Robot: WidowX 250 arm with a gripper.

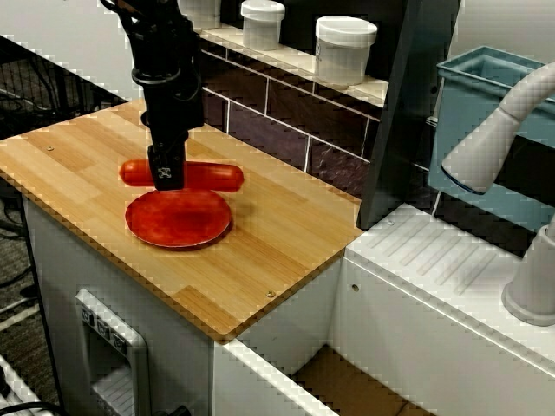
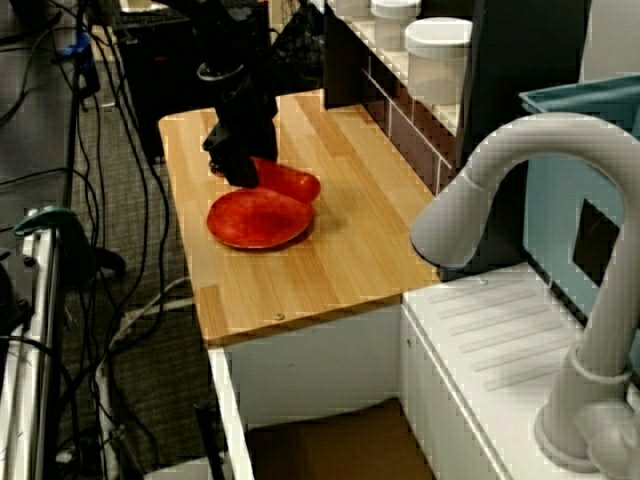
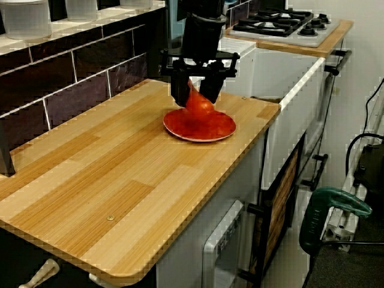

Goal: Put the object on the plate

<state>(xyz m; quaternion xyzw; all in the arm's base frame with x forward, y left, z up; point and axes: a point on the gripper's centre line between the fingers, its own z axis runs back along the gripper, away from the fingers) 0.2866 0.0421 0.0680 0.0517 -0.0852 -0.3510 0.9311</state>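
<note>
Glossy red-orange, the sausage toy is gripped at its middle by the gripper; it is judged light and slippery.

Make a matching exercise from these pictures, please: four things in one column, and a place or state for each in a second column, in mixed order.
Things:
1. sausage toy
2. plate
3. pincer
4. white jars

Places or states:
a. on the tiled ledge behind the board
b. flat on the wooden board, nothing fully on it
c. closed around something red
d. held at the plate's far edge

Pairs: 1-d, 2-b, 3-c, 4-a
</note>
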